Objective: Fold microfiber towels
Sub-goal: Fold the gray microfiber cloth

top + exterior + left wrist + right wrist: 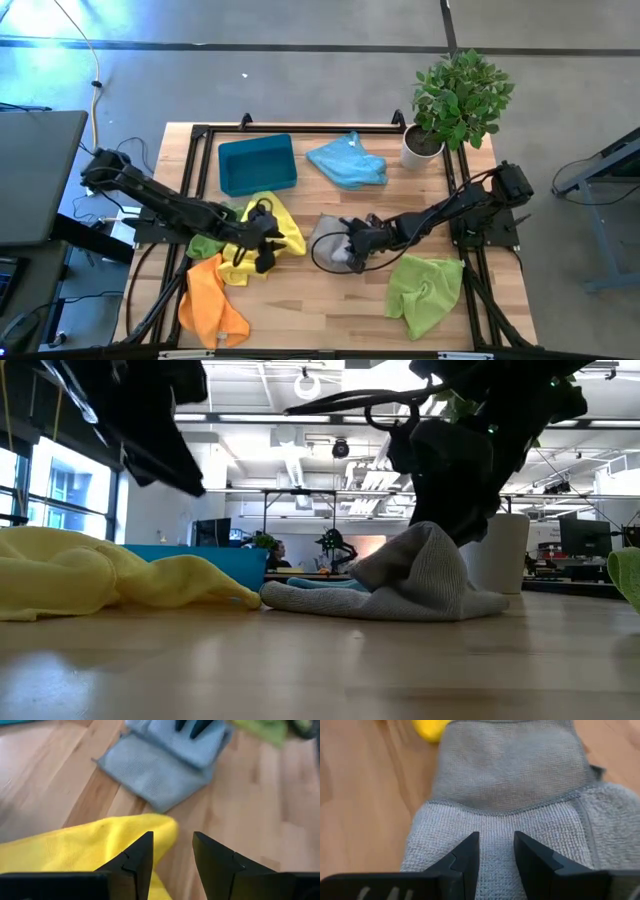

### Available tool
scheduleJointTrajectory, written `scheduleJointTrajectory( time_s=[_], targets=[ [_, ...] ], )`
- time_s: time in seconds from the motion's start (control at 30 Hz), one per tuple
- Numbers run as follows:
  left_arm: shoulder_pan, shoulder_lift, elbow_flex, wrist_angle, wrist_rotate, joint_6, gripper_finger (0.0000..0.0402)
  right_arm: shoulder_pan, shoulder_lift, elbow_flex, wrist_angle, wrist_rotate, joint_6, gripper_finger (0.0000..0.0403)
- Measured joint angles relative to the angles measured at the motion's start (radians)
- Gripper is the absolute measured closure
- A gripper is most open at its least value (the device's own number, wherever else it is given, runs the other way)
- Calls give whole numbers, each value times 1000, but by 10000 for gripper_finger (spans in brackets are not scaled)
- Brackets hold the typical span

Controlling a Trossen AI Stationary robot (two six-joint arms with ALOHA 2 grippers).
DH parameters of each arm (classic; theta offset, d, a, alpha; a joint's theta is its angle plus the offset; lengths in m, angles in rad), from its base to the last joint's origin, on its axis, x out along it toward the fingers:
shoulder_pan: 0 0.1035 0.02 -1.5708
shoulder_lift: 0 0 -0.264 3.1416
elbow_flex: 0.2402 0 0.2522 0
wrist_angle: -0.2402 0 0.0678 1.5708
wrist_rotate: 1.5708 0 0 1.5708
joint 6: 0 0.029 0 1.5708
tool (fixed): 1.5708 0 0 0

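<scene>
A grey towel lies mid-table, partly folded over, with a raised hump. My right gripper hangs open right over that hump, slanting down from the table's right. A yellow towel lies crumpled to its left. My left gripper is open above the yellow towel's near corner, well clear of the table. Neither gripper has anything between its fingers. An orange towel lies near the near left edge. My right gripper stands open over the grey towel's doubled edge, its fingers slanting down from the table's right. Whether the fingertips touch the cloth I cannot tell. My left gripper touches nothing.
A teal tray stands at the far left, with a light blue towel beside it. A potted plant fills the far right corner. A lime green towel lies near right, another green one under the left arm.
</scene>
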Motion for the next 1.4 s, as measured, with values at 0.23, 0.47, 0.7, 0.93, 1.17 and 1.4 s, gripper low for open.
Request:
scheduleJointTrajectory(
  time_s=[0.23, 0.47, 0.7, 0.93, 1.17, 1.4],
  targets=[
    [6, 140, 5, 11, -23, -30, 273, 0, 0, 0, -138, 1, 16, 289],
    [6, 190, 14, 65, -23, -55, 273, 0, -1, 1, -364, -12, 99, 289],
    [22, 213, 14, 102, -30, -18, 273, 5, -22, 4, -602, -88, 186, 289],
    [60, 256, 15, 102, -34, 3, 273, 6, -81, -3, -846, -97, 218, 289],
    [68, 314, 14, 30, 82, -28, 273, 6, -145, -3, -991, -90, 301, 289],
    [-6, 310, 21, -132, 236, -167, 273, 6, -208, -2, -990, -24, 392, 289]
  ],
)
